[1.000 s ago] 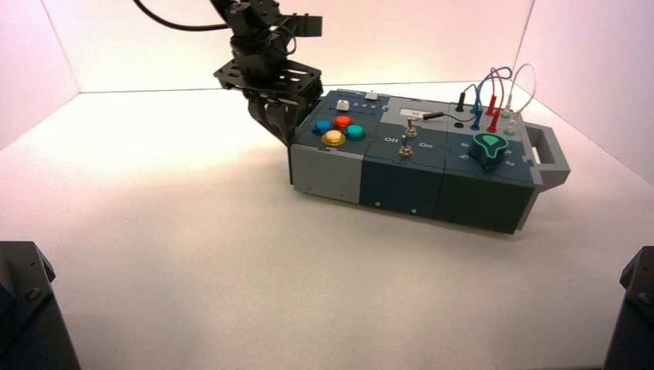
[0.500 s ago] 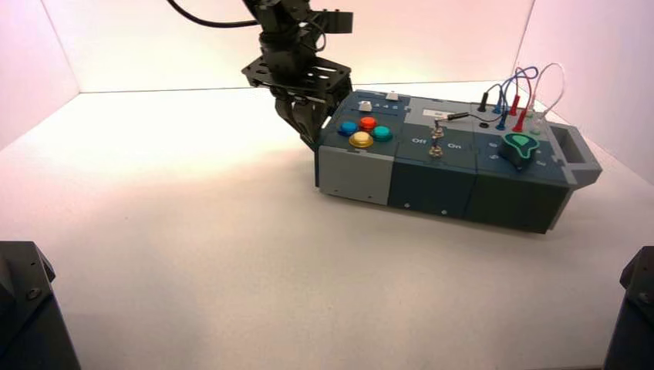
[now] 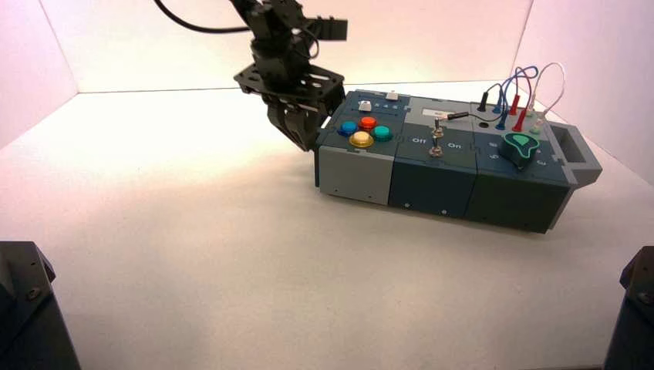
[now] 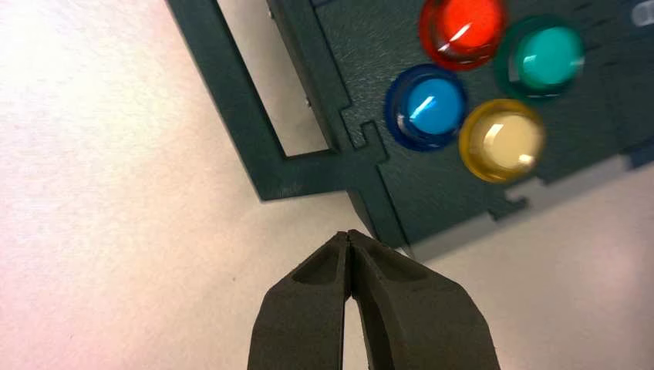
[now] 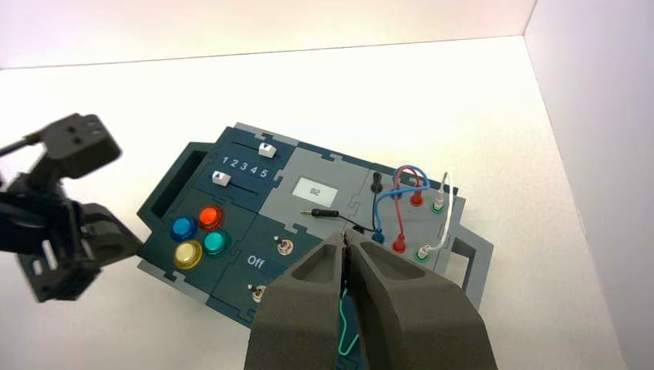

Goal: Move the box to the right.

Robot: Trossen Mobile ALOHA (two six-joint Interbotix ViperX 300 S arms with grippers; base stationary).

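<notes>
The box (image 3: 432, 181) is long, grey and dark blue, and lies right of the middle of the white floor. Its four coloured buttons (image 3: 364, 131) are at its left end; its toggle switches, green knob (image 3: 518, 148) and plug wires (image 3: 513, 96) run toward the right. My left gripper (image 3: 297, 132) is shut and empty, hanging just off the box's left end. In the left wrist view its tips (image 4: 349, 235) sit beside the box's (image 4: 432, 185) corner, near the left handle (image 4: 254, 131). My right gripper (image 5: 345, 235) is shut, held up in front of the box (image 5: 254, 223).
The box's right handle (image 3: 578, 150) lies close to the right wall (image 3: 601, 69) of the white enclosure. The back wall (image 3: 193, 46) stands behind the left arm. Dark arm bases (image 3: 23, 308) fill the near corners.
The box slid to the right, pushed at its left end by the left gripper. Since half a second ago the box has stayed put and the left gripper has drawn back slightly left.
</notes>
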